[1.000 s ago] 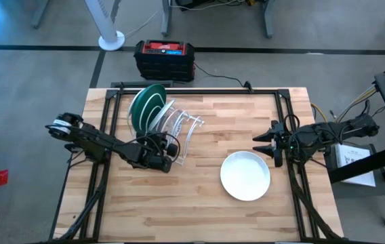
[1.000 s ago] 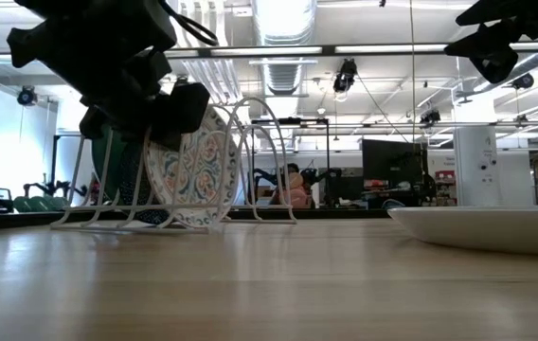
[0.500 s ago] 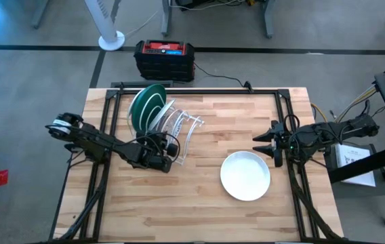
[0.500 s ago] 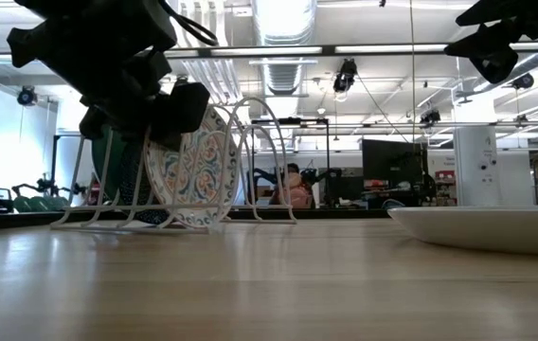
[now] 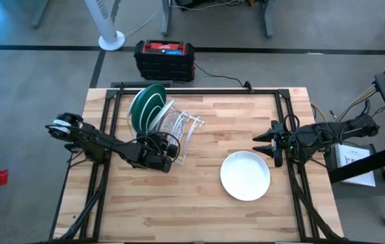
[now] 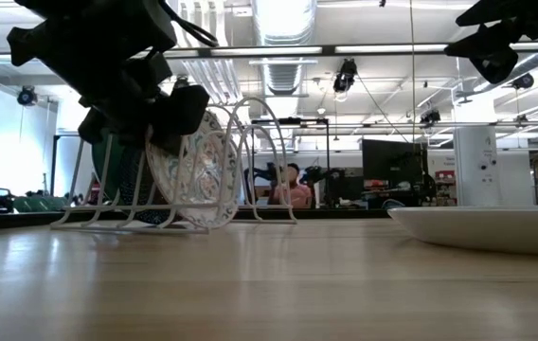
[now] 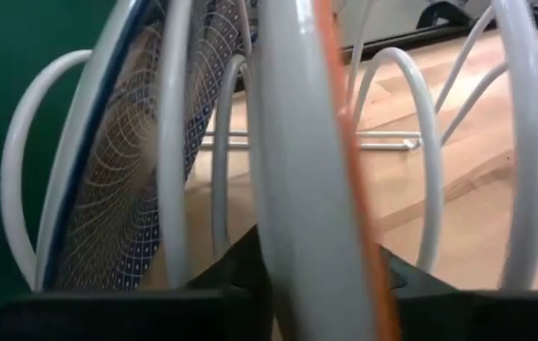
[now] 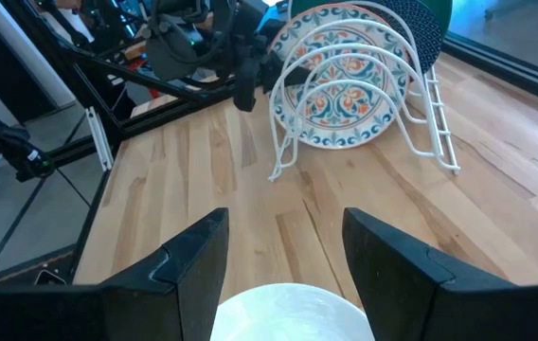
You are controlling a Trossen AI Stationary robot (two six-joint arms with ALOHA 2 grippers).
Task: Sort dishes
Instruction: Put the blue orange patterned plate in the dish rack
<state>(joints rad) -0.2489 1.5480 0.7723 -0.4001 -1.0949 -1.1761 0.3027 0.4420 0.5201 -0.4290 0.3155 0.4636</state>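
On the left of the desk (image 5: 199, 203), the left tool (image 5: 167, 154) sits at the near end of the white wire rack (image 5: 182, 129), its two dark fingers on either side of the rim of the floral plate (image 6: 193, 169). The left wrist view shows that rim between them, and the fingers have begun to let go. The floral plate stands on edge in a rack slot, tilted a little. Behind it stands the dark teal plate (image 7: 122, 180), and the green plate (image 5: 148, 103) is at the far end.

The step in hand appears to be seating the floral plate in its slot. To do it well, the plate's lower edge should rest fully between the wires before the fingers part. The tool should then draw straight back along the plate's plane, so a finger does not drag the rim sideways and tip the plate against its neighbour.

The rack's hoops crowd the tool closely and are the main obstruction; a wire could catch a finger on the way out.

Further right, the white plate (image 5: 245, 175) lies flat on the bare desk. The right tool (image 5: 264, 146) hovers just beyond it, fingers spread apart and empty. A person sits in the room behind.
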